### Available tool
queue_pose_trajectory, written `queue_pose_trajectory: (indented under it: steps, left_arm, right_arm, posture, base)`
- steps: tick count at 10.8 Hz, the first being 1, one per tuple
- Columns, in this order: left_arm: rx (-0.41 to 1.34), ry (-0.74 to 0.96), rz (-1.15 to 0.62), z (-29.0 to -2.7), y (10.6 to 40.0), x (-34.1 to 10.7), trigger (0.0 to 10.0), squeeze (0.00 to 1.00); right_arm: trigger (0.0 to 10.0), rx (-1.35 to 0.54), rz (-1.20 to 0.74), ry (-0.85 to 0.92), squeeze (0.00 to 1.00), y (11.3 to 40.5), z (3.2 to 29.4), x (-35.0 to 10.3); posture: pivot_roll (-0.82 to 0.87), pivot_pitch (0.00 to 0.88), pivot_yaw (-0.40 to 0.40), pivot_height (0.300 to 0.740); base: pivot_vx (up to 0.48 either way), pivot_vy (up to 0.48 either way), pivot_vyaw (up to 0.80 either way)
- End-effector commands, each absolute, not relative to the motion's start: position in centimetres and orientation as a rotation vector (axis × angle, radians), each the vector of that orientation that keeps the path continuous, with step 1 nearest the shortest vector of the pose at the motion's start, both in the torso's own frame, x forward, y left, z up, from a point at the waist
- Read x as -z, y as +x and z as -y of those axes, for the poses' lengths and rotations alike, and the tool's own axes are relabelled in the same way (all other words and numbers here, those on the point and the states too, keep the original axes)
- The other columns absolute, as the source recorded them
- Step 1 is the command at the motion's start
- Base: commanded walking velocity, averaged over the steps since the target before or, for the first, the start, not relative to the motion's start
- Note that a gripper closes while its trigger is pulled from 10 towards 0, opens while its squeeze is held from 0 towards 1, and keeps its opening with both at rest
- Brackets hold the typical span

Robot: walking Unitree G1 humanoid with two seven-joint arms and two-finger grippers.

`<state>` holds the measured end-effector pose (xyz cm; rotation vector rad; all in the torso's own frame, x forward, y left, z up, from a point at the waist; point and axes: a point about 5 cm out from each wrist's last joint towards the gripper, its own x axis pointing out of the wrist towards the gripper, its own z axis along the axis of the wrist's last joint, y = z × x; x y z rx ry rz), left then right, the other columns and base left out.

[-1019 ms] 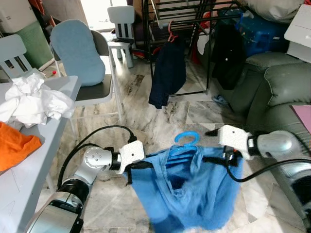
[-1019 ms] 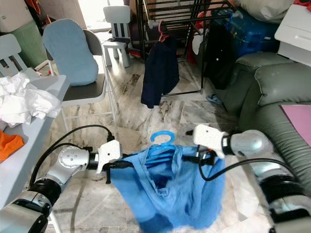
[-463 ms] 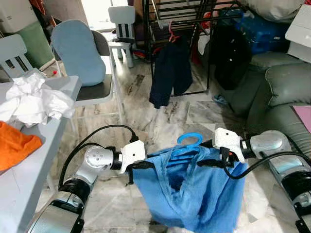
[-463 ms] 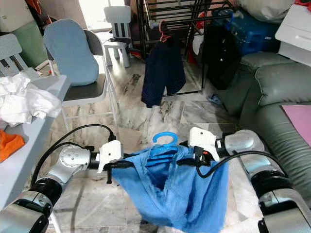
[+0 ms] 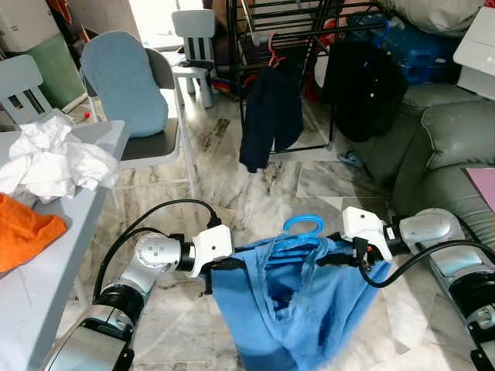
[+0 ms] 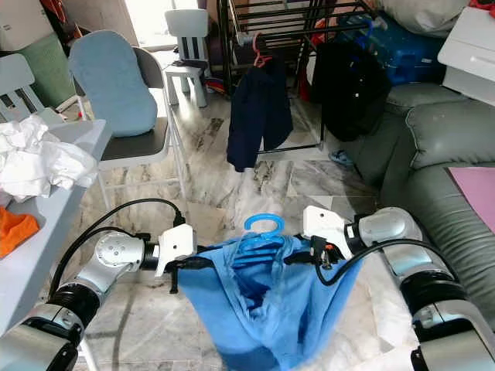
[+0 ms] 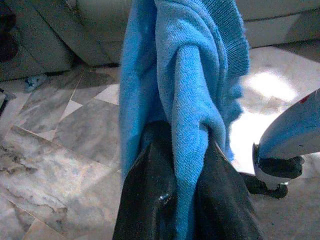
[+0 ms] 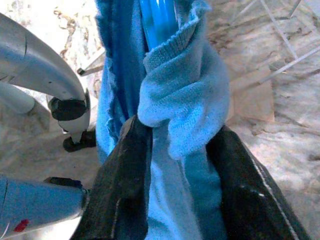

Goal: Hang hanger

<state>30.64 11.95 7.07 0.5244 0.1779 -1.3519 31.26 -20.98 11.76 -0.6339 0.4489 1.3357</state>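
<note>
A blue knit garment (image 5: 298, 309) hangs between my two grippers above the marble floor, draped over a blue plastic hanger (image 5: 303, 227) whose hook sticks up at the middle. My left gripper (image 5: 230, 263) is shut on the garment's left shoulder, with the knit bunched between its black fingers (image 7: 150, 200). My right gripper (image 5: 334, 260) is shut on the right shoulder; there the hanger's blue arm (image 8: 157, 25) shows inside the cloth. The black drying rack (image 5: 309, 23) stands at the back, with a dark jacket (image 5: 269, 116) on a red hanger.
A grey table (image 5: 46, 255) at the left carries white and orange cloths. A chair with a blue cushion (image 5: 124, 81) stands behind it. A grey-green sofa (image 5: 441, 147) lines the right side. A black garment (image 5: 363, 85) hangs on the rack's right.
The garment's lower part has swung and gathered narrower under the hanger. My right gripper has shifted slightly; so has the left.
</note>
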Motion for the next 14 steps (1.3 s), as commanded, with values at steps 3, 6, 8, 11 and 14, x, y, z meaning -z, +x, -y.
queue_pose_trajectory:
  steps: [3, 6, 8, 11, 14]
  left_arm:
    - [1.34, 0.539, -0.133, -11.9, 31.3, -8.0, 0.0, 0.0]
    - [1.339, 0.54, -0.136, -11.8, 31.2, -7.9, 0.0, 0.0]
    - [1.334, 0.54, -0.141, -11.8, 31.3, -7.8, 0.0, 0.0]
    - [1.31, 0.536, -0.143, -11.9, 31.3, -7.6, 0.0, 0.0]
    - [1.216, 0.51, -0.139, -12.0, 31.8, -7.6, 10.0, 1.0]
  right_arm:
    - [0.0, -1.368, -0.458, -0.626, 0.0, 31.3, 20.9, -12.1]
    - [0.0, -1.351, -0.452, -0.623, 0.0, 31.3, 20.8, -11.8]
    - [0.0, -1.339, -0.451, -0.622, 0.0, 31.3, 20.8, -11.6]
    - [0.0, -1.319, -0.455, -0.625, 0.0, 31.2, 20.8, -11.1]
    - [0.0, -1.26, -0.459, -0.64, 0.0, 31.4, 20.9, -10.7]
  posture:
    - [-0.23, 0.0, 0.068, 0.74]
    - [-0.24, 0.0, 0.071, 0.74]
    - [-0.24, 0.0, 0.071, 0.74]
    - [-0.24, 0.0, 0.072, 0.74]
    - [-0.23, 0.0, 0.073, 0.74]
  base:
    - [0.0, 0.0, 0.0]
    - [0.0, 0.0, 0.0]
    - [0.0, 0.0, 0.0]
    - [0.0, 0.0, 0.0]
    - [0.0, 0.0, 0.0]
